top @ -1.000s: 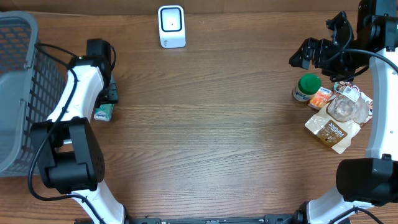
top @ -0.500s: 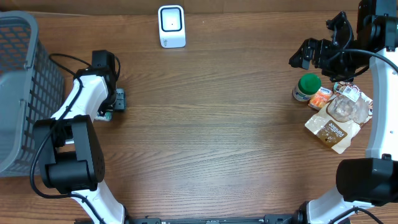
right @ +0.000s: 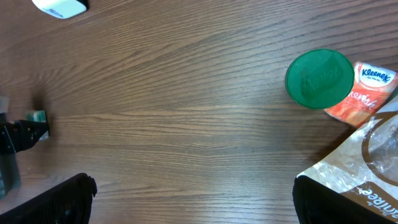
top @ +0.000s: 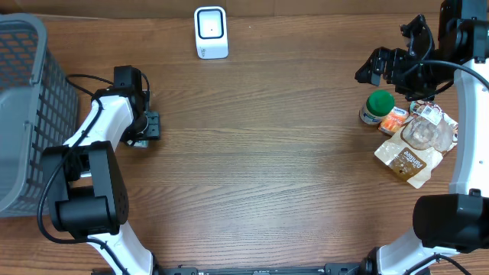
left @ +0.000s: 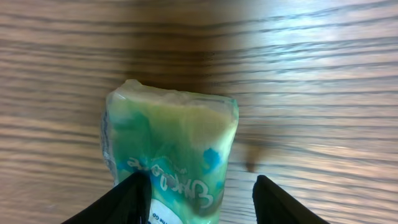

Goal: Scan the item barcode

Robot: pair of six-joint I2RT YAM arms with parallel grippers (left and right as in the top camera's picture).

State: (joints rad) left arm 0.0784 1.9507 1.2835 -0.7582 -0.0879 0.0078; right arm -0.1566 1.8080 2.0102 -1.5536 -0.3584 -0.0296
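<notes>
A small green and white packet [left: 171, 152] lies on the wooden table, close up in the left wrist view. My left gripper [left: 200, 183] straddles it: the left finger [left: 134, 199] touches the packet's side, while the right finger [left: 277, 202] stands a little apart from it. From overhead this gripper [top: 149, 126] sits at the table's left and covers most of the packet. The white scanner [top: 211, 32] stands at the back centre. My right gripper [right: 194, 186] hangs wide open above bare wood at the far right, holding nothing.
A grey basket [top: 23, 114] fills the left edge. At the right lie a green-lidded jar [top: 380, 103], an orange tissue pack [top: 395, 120] and a brown bag [top: 409, 160].
My left gripper has swung right and down over the packet, and its jaws have narrowed around it. The right arm has not moved.
</notes>
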